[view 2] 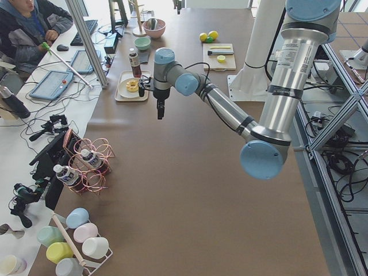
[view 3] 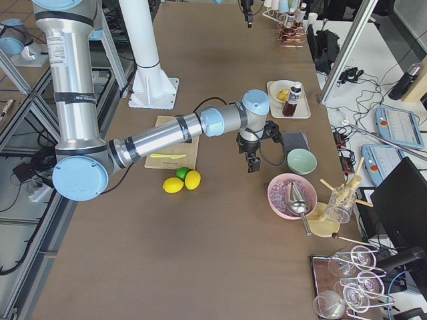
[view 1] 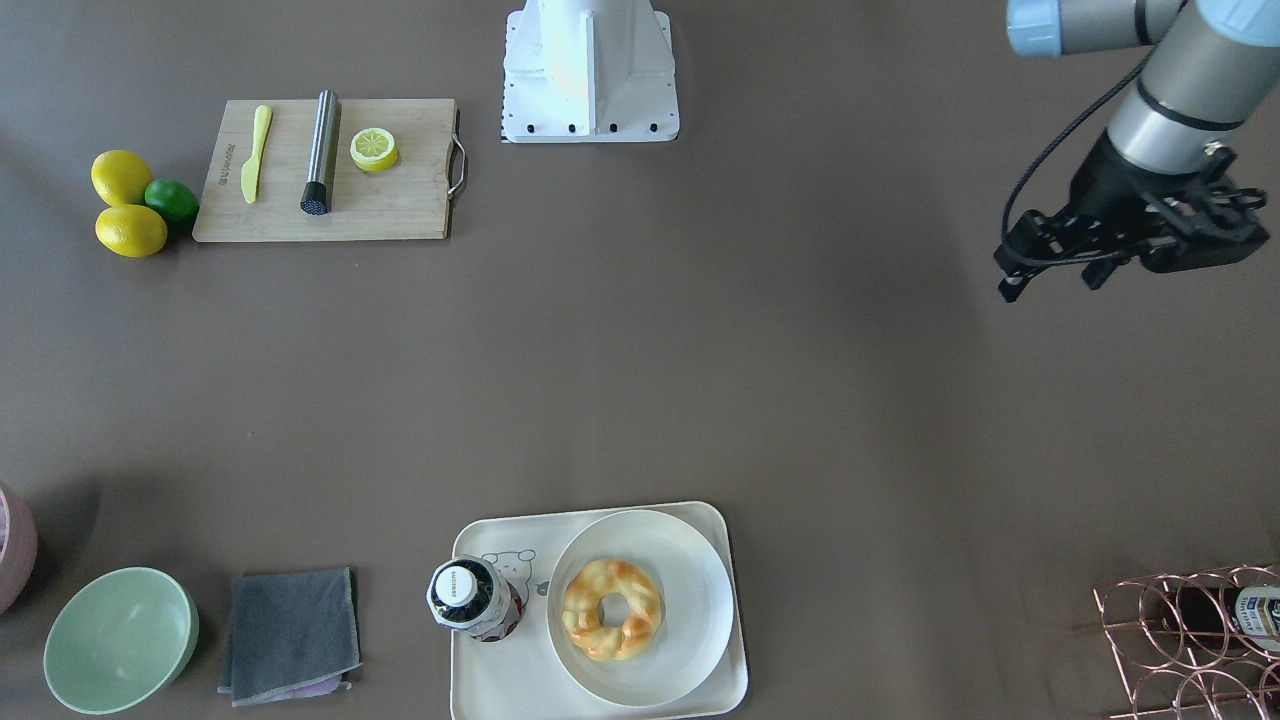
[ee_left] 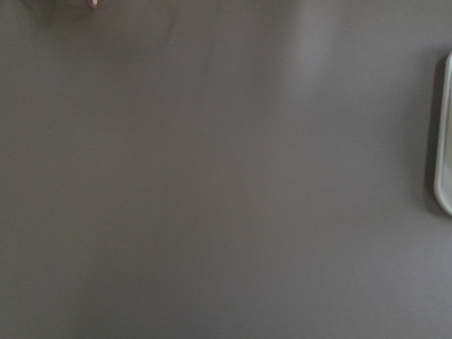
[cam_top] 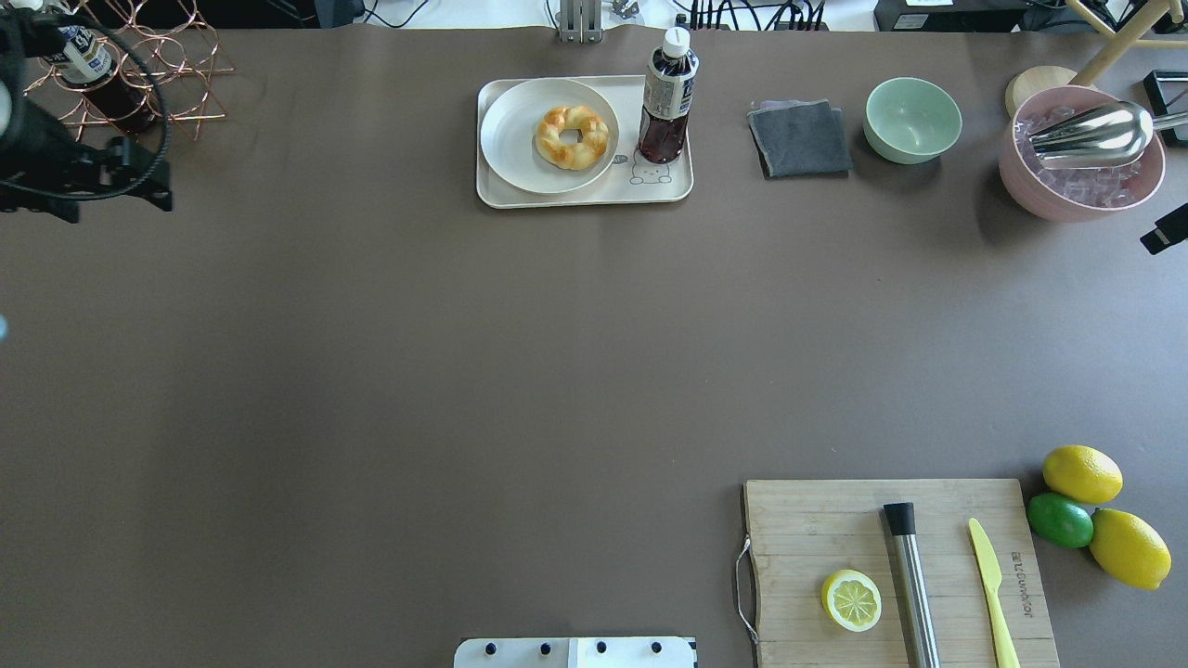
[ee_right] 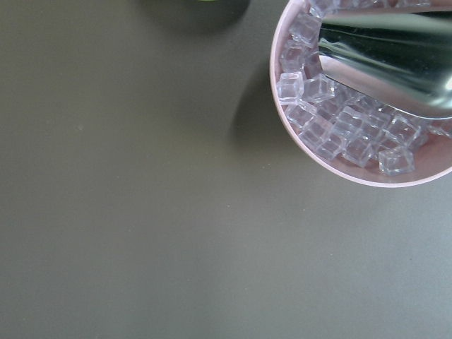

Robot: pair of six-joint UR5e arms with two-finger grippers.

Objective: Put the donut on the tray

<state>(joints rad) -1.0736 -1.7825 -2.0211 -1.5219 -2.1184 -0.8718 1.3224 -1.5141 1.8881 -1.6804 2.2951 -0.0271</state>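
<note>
The donut (view 1: 611, 608) is golden with brown glaze. It lies on a round off-white plate (view 1: 690, 580) that rests on the cream tray (view 1: 480, 690) at the table's far side; donut (cam_top: 573, 136), tray (cam_top: 668, 186). A dark drink bottle (cam_top: 666, 102) stands on the tray beside the plate. My left gripper (view 1: 1052, 286) hangs above bare table far to the tray's left, points down, looks open and is empty. The tray's rim (ee_left: 445, 141) shows at the left wrist view's right edge. Only a sliver of my right gripper (cam_top: 1165, 230) shows, near the pink bowl; it is open.
A pink bowl (cam_top: 1039, 186) of ice cubes with a metal scoop sits far right, and its rim (ee_right: 296, 127) shows in the right wrist view. A green bowl (cam_top: 913, 119) and grey cloth (cam_top: 799, 137) lie right of the tray. A cutting board (cam_top: 807, 529), lemons and a wire bottle rack (cam_top: 176, 83) stand at the table's edges.
</note>
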